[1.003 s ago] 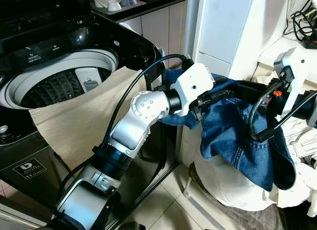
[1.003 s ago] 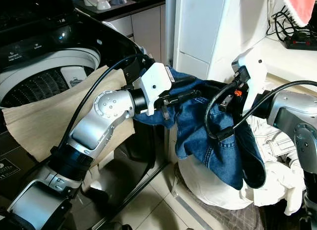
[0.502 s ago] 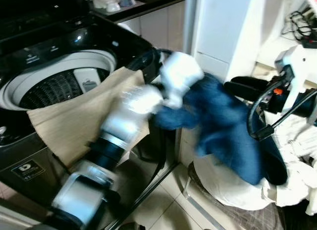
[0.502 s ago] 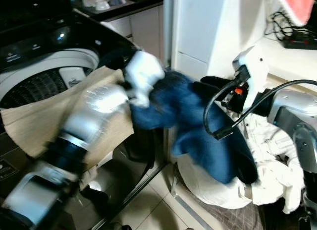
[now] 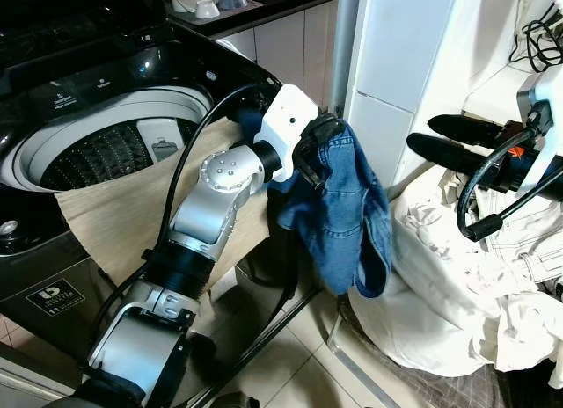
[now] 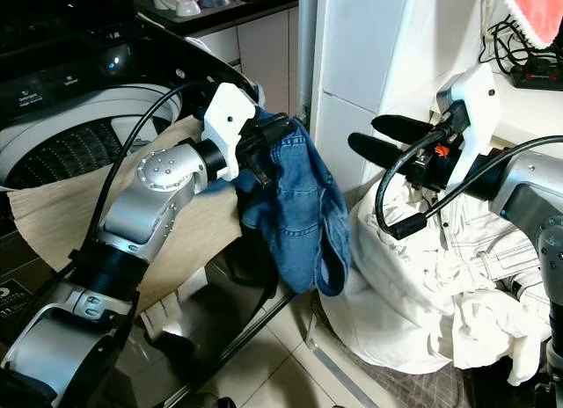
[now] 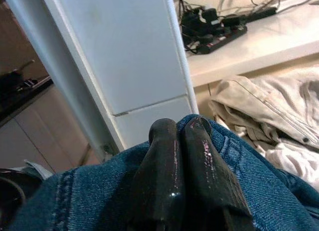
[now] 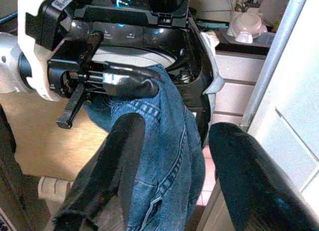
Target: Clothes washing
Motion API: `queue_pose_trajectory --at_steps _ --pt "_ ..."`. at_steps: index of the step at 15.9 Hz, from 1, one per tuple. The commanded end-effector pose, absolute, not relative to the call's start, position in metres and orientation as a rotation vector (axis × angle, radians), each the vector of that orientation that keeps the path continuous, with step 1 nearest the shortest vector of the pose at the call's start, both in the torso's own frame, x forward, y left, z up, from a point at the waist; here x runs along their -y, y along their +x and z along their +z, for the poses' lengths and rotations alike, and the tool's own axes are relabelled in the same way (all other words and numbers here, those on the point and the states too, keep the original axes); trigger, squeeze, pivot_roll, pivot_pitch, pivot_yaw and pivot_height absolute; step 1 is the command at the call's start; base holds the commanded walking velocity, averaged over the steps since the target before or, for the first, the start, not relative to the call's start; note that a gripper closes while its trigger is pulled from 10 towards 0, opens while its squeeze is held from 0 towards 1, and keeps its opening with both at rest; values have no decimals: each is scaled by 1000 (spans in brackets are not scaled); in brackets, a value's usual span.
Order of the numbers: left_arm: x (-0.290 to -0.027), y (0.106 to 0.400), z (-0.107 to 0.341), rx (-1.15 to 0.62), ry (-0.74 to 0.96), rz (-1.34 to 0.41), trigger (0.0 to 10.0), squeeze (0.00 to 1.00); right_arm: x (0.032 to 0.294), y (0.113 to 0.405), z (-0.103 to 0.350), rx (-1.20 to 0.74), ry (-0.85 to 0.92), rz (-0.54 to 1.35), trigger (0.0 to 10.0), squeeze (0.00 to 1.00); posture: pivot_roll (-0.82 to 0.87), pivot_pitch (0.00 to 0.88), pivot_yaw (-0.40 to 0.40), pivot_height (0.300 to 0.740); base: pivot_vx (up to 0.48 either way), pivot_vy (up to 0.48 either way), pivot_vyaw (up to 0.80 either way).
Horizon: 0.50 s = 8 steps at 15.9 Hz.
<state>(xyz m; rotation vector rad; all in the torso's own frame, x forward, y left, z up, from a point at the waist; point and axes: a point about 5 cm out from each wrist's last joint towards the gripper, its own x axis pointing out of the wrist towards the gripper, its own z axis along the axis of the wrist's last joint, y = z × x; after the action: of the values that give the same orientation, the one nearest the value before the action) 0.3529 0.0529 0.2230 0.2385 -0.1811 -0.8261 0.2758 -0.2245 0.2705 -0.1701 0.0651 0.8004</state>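
The left hand (image 5: 318,131) is clamped on the jeans (image 5: 345,210), which hang free off the washer's (image 5: 106,83) right edge, beside the white cabinet (image 5: 400,65). A beige cloth (image 5: 132,214) drapes over the washer's front rim. The right hand (image 5: 449,137) is spread wide and holds nothing, above the white laundry pile (image 5: 457,285).

Small labels on the washing machine (image 5: 62,100) are too blurred to read.
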Motion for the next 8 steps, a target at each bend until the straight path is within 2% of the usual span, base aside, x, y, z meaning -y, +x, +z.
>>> queue_pose_trajectory --at_steps 1,3,5,6,7,8 --pt "-61 360 247 260 250 -770 0 0 224 273 273 -41 -178 794 10000 1000 -103 0 69 740 0 0 0" --pt "-89 381 287 343 355 -632 0 0 220 274 273 -28 -172 786 10000 1000 -93 0 66 740 0 0 0" --pt "-143 399 348 448 538 -308 0 0 208 275 271 -15 -168 786 10000 1000 -89 0 74 740 0 0 0" --pt "-175 400 376 486 651 -106 0 0 198 274 271 -2 -156 802 10000 533 -89 0 81 740 0 0 0" --pt "-202 397 393 490 716 57 0 0 187 271 271 13 -146 828 10000 0 -88 0 83 740 0 0 0" --pt "-223 397 393 426 759 136 0 0 175 268 270 26 -132 854 10000 0 -87 0 85 740 0 0 0"
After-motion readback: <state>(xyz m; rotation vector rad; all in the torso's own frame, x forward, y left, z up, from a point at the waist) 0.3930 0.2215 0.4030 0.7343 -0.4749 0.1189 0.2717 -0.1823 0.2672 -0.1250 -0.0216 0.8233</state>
